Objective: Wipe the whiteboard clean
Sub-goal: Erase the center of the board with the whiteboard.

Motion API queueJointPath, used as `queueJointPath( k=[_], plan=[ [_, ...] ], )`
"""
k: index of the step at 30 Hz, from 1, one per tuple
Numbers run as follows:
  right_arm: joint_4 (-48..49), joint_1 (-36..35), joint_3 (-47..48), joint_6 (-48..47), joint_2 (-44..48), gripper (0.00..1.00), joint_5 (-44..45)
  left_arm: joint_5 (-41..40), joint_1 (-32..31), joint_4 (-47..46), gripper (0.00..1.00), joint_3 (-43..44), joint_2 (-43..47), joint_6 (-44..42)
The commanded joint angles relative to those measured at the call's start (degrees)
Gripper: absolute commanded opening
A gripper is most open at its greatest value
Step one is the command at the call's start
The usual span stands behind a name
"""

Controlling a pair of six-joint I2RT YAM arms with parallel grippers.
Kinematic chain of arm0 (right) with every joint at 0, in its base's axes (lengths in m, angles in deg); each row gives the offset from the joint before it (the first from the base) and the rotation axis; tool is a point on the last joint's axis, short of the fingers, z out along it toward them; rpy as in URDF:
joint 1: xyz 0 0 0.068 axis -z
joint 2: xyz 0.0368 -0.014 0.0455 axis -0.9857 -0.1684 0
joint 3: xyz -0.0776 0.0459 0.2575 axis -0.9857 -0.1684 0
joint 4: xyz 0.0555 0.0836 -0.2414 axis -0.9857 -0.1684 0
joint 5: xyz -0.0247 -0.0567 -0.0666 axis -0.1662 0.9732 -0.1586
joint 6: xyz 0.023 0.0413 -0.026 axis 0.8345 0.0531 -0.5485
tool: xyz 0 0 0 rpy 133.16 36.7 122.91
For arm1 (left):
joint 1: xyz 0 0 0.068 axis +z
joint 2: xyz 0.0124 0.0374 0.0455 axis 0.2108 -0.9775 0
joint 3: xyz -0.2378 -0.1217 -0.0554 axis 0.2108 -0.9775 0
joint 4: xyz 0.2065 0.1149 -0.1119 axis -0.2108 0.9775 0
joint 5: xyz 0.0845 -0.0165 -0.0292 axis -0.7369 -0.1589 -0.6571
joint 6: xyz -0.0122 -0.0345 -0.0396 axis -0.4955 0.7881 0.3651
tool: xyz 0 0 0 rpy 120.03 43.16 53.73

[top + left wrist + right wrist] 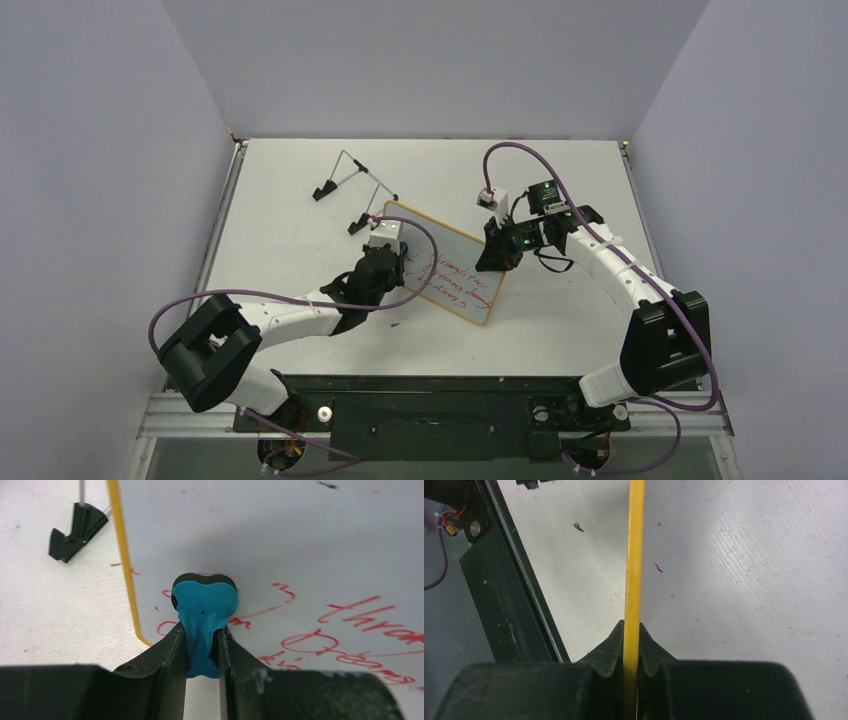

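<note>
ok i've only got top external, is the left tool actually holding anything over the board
observer: yes, the left wrist view shows a blue eraser pinched in the left tool, its pad apparently on the whiteboard
operator: and the other side
observer: the right tool is shut on the whiteboard's yellow rim, seen edge-on
operator: any writing by the eraser
observer: yes, red handwriting just to its right

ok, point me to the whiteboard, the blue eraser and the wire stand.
whiteboard (450, 268): top external view, middle of its written face.
eraser (205, 605): left wrist view, wide blue end.
wire stand (76, 531): left wrist view, black foot.
</note>
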State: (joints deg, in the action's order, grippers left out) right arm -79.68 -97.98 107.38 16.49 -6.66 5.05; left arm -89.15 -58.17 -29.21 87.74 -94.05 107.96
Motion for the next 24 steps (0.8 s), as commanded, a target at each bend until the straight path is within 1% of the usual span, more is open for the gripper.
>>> queueJointPath(
  k=[1, 4, 6, 10, 16, 24],
  plan=[
    [-1.00, -0.70, 0.66, -0.83, 0.48, 0.00, -1.07, 3.77, -3.96, -5.89, 0.00, 1.79, -1.09, -1.92],
    [-1.00, -0.70, 0.66, -0.81, 0.45, 0.00, -1.06, 4.03, -6.25, -6.96, 0.00, 2.39, -1.83, -2.23],
    [-0.99, -0.69, 0.66, -0.83, 0.48, 0.00, -1.09, 3.66, -6.68, -6.95, 0.00, 2.92, -2.20, -2.14],
    [-1.04, -0.68, 0.70, -0.87, 0.57, 0.00, -1.15, 1.53, -6.19, -6.11, 0.00, 3.56, -1.44, -2.09],
    [-1.10, -0.70, 0.70, -0.88, 0.49, 0.00, -1.27, 3.65, -5.82, -4.14, 0.00, 6.50, 1.01, -2.74],
    [-1.09, -0.70, 0.66, -0.95, 0.60, 0.00, -1.27, 2.25, -5.29, -2.67, 0.00, 6.74, -0.06, -2.13]
  ],
)
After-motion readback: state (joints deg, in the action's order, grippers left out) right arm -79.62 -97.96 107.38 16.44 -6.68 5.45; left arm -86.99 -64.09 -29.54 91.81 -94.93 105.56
